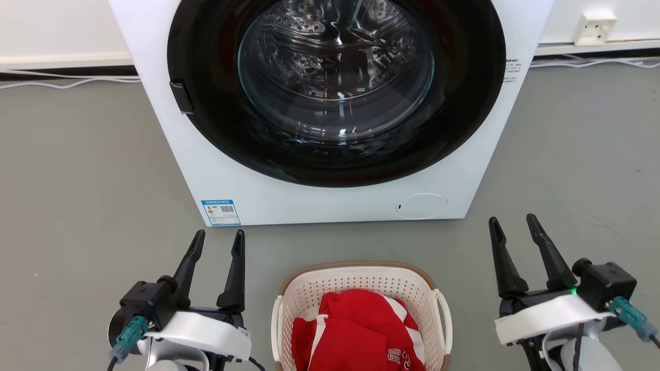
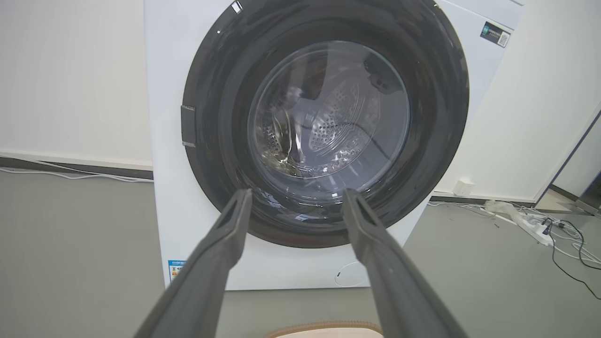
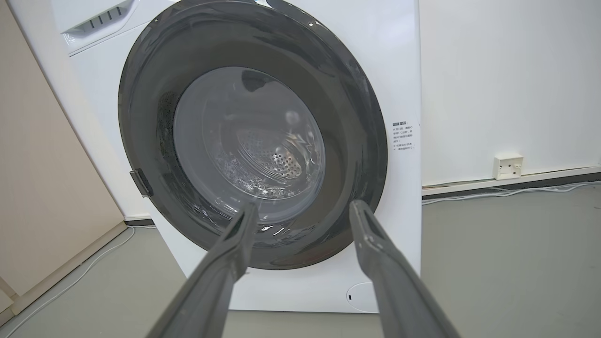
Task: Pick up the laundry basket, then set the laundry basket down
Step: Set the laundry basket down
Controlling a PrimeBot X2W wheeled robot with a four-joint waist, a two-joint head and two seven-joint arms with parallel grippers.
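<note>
Grey floor [image 1: 77, 180] runs back to a white wall w/ a dark skirting strip. White cables [image 1: 67, 82] trail along its foot & a wall socket [image 1: 594, 27] sits top right. Facing us is a white front-load washer [image 1: 232, 175] w/ its door [image 1: 335, 93] shut: a black ring round a clear glass bowl, steel drum visible thru it. There's a blue label [image 1: 220, 212] at the washer's lower left & a round cover [image 1: 421, 205] at lower right.

The laundry basket [image 1: 356, 288] sits on the floor just in front of the washer, bottom ctr of the head view, btw our two arms & touching neither. It has cream perforated walls, a brown woven-look rim & a white loop handle each side. Inside lies a red garment [image 1: 356, 330] w/ white stripes. The basket's near end is cut off by the frame edge.

Our left gripper [image 1: 219, 237] hovers left of the basket, spread wide & pinching nothing, tips pointing toward the washer. Our right gripper [image 1: 512, 220] hovers right of the basket, likewise spread & empty.

In the left wrist view the two fingers [image 2: 211, 263] frame the washer door, & a sliver of the basket's brown rim shows btw them at the bottom edge. A power strip [image 2: 530, 227] w/ black leads lies on the floor right of the washer. In the right wrist view the spread fingers aim at the door too.
</note>
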